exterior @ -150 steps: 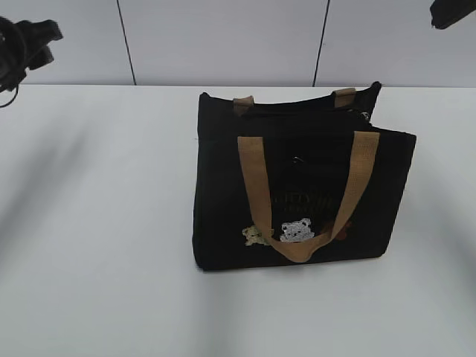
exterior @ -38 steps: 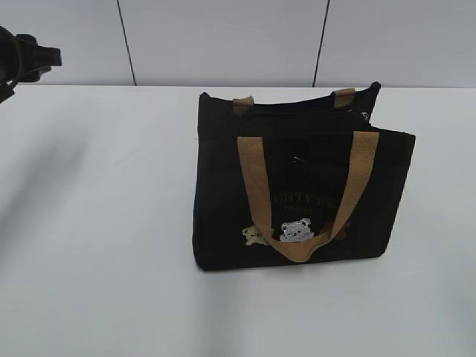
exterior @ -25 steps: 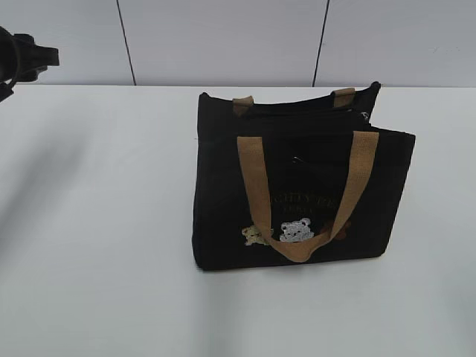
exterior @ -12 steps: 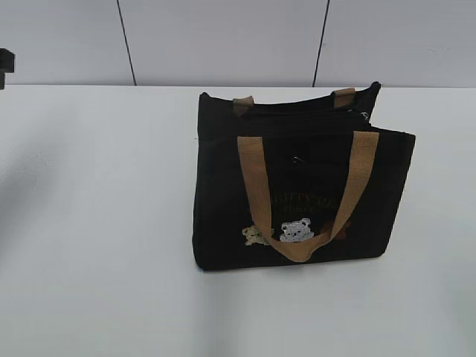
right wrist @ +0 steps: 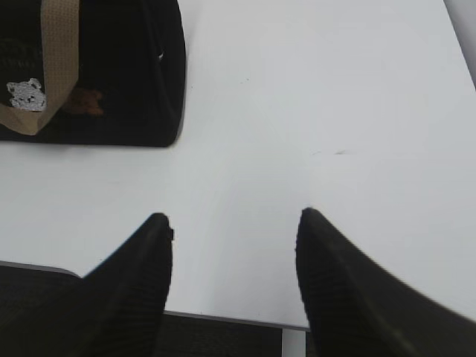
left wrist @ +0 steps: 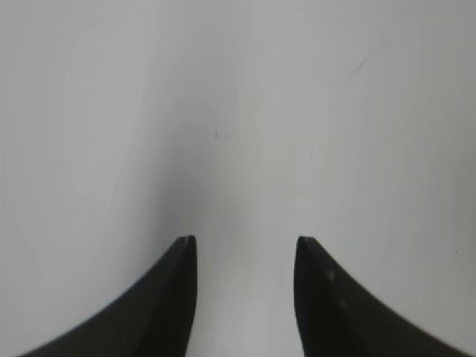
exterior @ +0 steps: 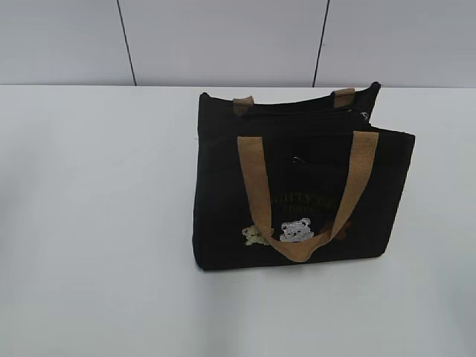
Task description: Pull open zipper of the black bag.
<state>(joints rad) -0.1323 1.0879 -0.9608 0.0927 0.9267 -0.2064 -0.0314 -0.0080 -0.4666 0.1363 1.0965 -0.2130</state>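
The black bag [exterior: 297, 193] stands upright on the white table [exterior: 97, 223], a little right of centre. Its tan handles [exterior: 253, 178] hang down the front across the bear patches [exterior: 296, 230]. The zipper [exterior: 297, 113] runs as a dark line along the top, and a small silvery glint [exterior: 364, 115] shows at its right end. Neither arm shows in the exterior view. My left gripper [left wrist: 247, 239] is open over bare table. My right gripper [right wrist: 234, 214] is open too, holding nothing, with the black bag [right wrist: 126, 67] up to its left and well apart.
A pale panelled wall [exterior: 223, 37] with dark seams rises behind the table. In the right wrist view the table's front edge [right wrist: 223, 318] runs just beneath the fingers, with dark floor below it.
The left arm, seen at the exterior view's upper left edge earlier, has drawn out of that view. The bag has not moved.
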